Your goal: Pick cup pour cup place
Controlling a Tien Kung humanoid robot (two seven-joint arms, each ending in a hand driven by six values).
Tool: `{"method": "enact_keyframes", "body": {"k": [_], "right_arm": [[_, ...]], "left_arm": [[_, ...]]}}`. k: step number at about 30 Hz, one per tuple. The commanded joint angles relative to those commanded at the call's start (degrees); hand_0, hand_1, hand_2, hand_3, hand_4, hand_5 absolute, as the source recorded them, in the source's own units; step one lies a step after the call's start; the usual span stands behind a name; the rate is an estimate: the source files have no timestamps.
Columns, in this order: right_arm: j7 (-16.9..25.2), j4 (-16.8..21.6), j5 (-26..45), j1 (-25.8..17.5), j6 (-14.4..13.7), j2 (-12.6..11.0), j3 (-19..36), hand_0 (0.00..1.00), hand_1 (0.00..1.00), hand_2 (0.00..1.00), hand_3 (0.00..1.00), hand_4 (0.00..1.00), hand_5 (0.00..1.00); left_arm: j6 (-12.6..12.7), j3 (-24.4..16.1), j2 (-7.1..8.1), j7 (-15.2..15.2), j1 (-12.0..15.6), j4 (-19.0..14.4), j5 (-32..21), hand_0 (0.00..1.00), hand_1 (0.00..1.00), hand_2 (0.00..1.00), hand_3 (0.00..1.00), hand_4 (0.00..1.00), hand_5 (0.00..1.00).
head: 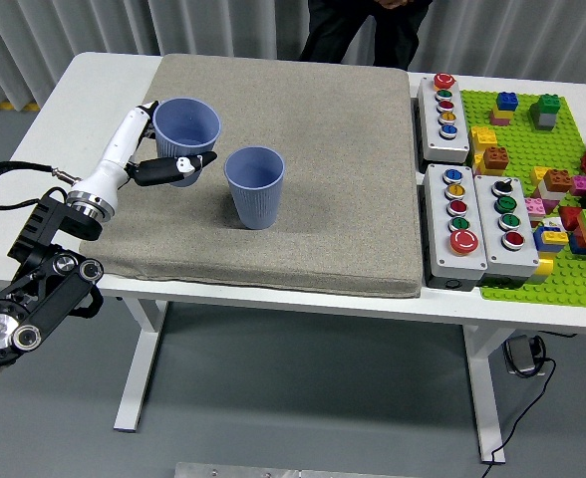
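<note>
Two light-blue cups are over the grey mat. My left hand is shut on the left cup and holds it lifted above the mat, upright with a slight tilt. The other cup stands upright on the mat, just right of and below the held one, apart from it. What is inside the cups does not show. The right arm is out of view.
Grey button boxes stand at the mat's right edge. A green baseplate with several loose bricks lies at the far right. A person in dark clothes stands at the far side.
</note>
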Motion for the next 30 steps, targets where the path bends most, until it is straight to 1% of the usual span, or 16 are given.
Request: {"method": "enact_keyframes", "body": {"k": [1,5,6,11,14,16,20,27,30], "right_arm": [[0.0,0.0,0.0,0.0,0.0,0.0,0.0,0.698,0.632,0.587,0.591,0.002,0.232],[0.0,0.0,0.2,0.2,-0.1,-0.1,-0.1,0.698,0.632,0.587,0.591,0.002,0.232],[0.0,0.0,0.3,0.2,-0.1,-0.1,-0.1,0.697,0.632,0.587,0.591,0.002,0.232],[0.0,0.0,0.2,0.3,-0.1,-0.1,-0.1,0.697,0.632,0.587,0.591,0.002,0.232],[0.0,0.0,0.2,0.3,-0.1,-0.1,-0.1,0.698,0.632,0.587,0.591,0.002,0.231],[0.0,0.0,0.2,0.3,-0.1,-0.2,0.0,0.698,0.632,0.587,0.591,0.002,0.231],[0.1,0.0,0.4,0.5,-0.1,-0.2,-0.1,0.698,0.632,0.587,0.591,0.002,0.231],[0.1,0.0,0.7,0.6,-0.2,-0.3,-0.3,0.698,0.632,0.587,0.59,0.002,0.23],[0.1,0.0,0.7,0.6,-0.2,-0.3,-0.3,0.698,0.632,0.587,0.591,0.002,0.227]], "left_arm": [[-0.1,0.0,0.08,0.2,-0.1,0.0,0.5,0.505,0.444,0.474,0.469,0.837,0.247],[-1.3,0.2,0.85,1.9,-1.5,-0.9,5.8,0.505,0.444,0.474,0.469,0.837,0.247],[-1.7,0.4,1.09,2.4,-1.8,-1.3,7.2,0.503,0.444,0.475,0.469,0.825,0.234],[-3.5,1.1,1.98,4.2,-2.6,-3.2,14.2,0.503,0.444,0.475,0.469,0.825,0.234],[-4.8,1.9,2.76,5.4,-3.3,-4.8,19.4,0.496,0.443,0.471,0.469,0.822,0.232],[-5.3,2.2,3.16,5.8,-3.7,-5.4,21.5,0.496,0.443,0.471,0.469,0.822,0.232],[-5.8,3.3,3.93,6.3,-4.9,-6.0,24.0,0.49,0.441,0.467,0.467,0.816,0.229],[-7.0,5.2,5.37,7.0,-6.7,-6.1,28.7,0.489,0.441,0.466,0.466,0.813,0.226],[-7.7,6.1,6.07,7.0,-7.4,-6.2,29.5,0.49,0.443,0.465,0.465,0.808,0.218]]}}
